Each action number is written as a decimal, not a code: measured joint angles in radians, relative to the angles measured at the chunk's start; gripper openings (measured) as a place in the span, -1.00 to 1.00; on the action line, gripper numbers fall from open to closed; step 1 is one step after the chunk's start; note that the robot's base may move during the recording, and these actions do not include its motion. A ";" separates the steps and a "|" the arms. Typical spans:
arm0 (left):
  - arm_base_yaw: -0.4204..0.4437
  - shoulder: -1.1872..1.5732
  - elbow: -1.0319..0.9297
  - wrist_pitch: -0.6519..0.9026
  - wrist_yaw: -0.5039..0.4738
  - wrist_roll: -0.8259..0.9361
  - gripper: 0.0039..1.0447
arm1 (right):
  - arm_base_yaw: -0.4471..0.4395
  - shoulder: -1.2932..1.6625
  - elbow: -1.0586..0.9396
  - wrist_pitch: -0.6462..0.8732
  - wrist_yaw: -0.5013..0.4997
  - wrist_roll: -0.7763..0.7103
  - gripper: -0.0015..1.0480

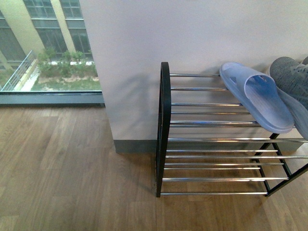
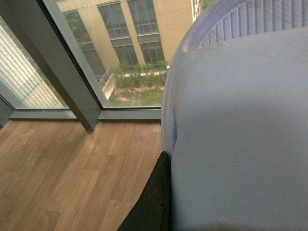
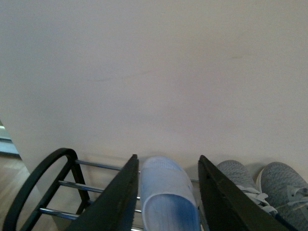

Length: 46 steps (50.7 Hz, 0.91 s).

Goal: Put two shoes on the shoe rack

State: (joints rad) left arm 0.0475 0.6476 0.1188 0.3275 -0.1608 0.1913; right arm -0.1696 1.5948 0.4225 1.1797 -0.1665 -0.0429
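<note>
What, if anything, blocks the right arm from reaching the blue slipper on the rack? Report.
Probably nothing, so likely yes. The blue slipper lies on the shoe rack top bars, centred ahead of the open right pincer, with the grey sneakers off to one side.
</note>
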 joint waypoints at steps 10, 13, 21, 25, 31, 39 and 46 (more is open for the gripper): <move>0.000 0.000 0.000 0.000 0.003 0.000 -0.97 | 0.040 -0.147 -0.154 -0.017 0.047 0.024 -0.96; 0.000 0.000 0.000 0.000 0.003 0.000 -0.97 | 0.055 -0.206 -0.193 -0.032 0.058 0.030 -0.97; 0.000 0.000 0.000 0.000 0.003 0.000 -0.97 | 0.085 -0.347 -0.274 -0.096 0.083 0.031 -0.97; 0.000 0.000 0.000 0.000 0.003 0.000 -0.97 | 0.092 -0.404 -0.300 -0.127 0.097 0.031 -0.97; 0.000 0.000 0.000 0.000 0.003 0.000 -0.97 | 0.144 -0.478 -0.328 -0.174 0.156 0.032 -0.97; 0.000 0.000 0.000 0.000 0.003 0.000 -0.97 | 0.165 -0.587 -0.359 -0.251 0.161 0.032 -0.97; 0.000 0.000 0.000 0.000 0.003 0.000 -0.97 | 0.165 -0.686 -0.382 -0.326 0.166 0.032 -0.97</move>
State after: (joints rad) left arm 0.0475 0.6476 0.1188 0.3275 -0.1574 0.1913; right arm -0.0044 0.9092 0.0402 0.8539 -0.0010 -0.0113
